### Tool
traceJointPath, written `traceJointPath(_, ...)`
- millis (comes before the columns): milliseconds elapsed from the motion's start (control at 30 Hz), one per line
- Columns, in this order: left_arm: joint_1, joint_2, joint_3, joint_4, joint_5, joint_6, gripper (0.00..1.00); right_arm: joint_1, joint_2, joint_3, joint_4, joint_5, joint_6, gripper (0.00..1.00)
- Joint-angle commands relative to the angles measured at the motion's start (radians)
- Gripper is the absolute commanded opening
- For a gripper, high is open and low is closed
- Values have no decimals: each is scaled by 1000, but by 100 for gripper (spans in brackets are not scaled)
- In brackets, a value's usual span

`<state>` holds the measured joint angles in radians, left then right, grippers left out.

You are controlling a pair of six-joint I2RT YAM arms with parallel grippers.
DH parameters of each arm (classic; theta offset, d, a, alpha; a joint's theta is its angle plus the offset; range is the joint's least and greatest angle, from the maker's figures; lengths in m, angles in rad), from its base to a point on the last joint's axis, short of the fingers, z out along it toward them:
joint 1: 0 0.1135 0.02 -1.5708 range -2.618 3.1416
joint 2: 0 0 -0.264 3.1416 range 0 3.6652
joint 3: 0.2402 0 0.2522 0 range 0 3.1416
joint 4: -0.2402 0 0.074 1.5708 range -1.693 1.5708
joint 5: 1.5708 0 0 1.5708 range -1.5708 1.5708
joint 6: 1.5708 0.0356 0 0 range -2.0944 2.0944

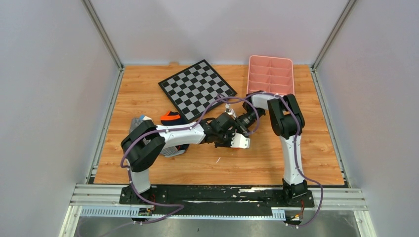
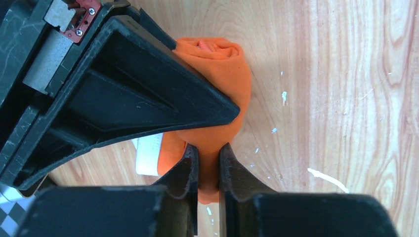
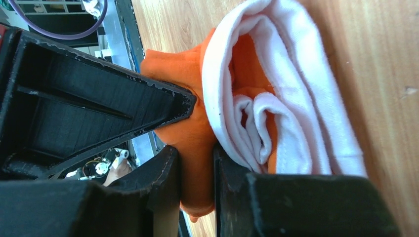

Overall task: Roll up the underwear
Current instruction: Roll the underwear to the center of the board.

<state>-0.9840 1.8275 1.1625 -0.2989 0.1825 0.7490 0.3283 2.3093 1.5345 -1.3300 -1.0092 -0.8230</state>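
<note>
The orange underwear [image 2: 222, 74] is bunched into a loose roll on the wooden table, its white trim band [image 3: 291, 94] wrapped on the outside. In the top view only a sliver of its orange shows, under both grippers at mid-table. My left gripper [image 2: 209, 165] is shut on a fold of the orange fabric; it sits at the roll in the top view [image 1: 223, 137]. My right gripper [image 3: 196, 165] is also shut on orange fabric, next to the white band, and meets the left one from the right [image 1: 238, 126]. Each wrist view shows the other gripper's black finger close by.
A navy pair with orange [image 1: 171, 118] and a grey striped garment [image 1: 139, 123] lie at the left, partly under my left arm. A checkered board [image 1: 196, 87] lies at the back middle. A pink compartment tray [image 1: 270, 75] stands at the back right.
</note>
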Motion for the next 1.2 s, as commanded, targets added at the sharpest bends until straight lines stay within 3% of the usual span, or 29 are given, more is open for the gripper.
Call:
traceJointPath(0,-5,15,23,-11,54,-10,7,2,8,-56,134,164,-32,12)
traceJointPath(133,-5,16,33,-108,133,-35,0,-6,-120,-68,109,169,-41,57)
traceJointPath(200,-2,28,47,-165,178,-52,0,-31,-212,-30,60,157,-59,96)
traceJointPath(233,-1,35,55,-191,198,-59,0,-47,-274,1,27,154,-69,100)
traceJointPath(400,14,65,72,-251,254,-100,0,-199,-400,250,-89,181,-115,100)
traceJointPath(467,41,75,80,-248,296,-137,0,-276,-463,310,-33,178,-84,100)
traceJointPath(567,101,108,108,-245,384,-194,0,-401,-668,165,316,165,45,100)
traceJointPath(700,188,184,168,-242,536,-270,0,-483,-1015,-365,993,190,244,100)
traceJointPath(767,218,250,226,-286,601,-294,0,-481,-1118,-524,1208,217,368,100)
traceJointPath(800,233,285,253,-307,636,-304,1,-480,-1129,-533,1183,134,362,99)
traceJointPath(867,255,351,301,-342,689,-324,1,-458,-1100,-498,991,7,239,84)
traceJointPath(900,265,381,323,-362,710,-328,1,-424,-1076,-478,868,16,113,75)
traceJointPath(933,272,416,351,-385,723,-331,1,-353,-1063,-468,746,68,28,68)
traceJointPath(1000,283,462,395,-430,731,-325,2,-236,-1064,-502,657,210,-111,67)
traceJointPath(1100,295,496,423,-446,748,-335,2,-67,-1107,-643,674,352,-253,65)
traceJointPath(1167,298,509,434,-454,747,-339,2,-18,-1096,-703,707,391,-268,60)
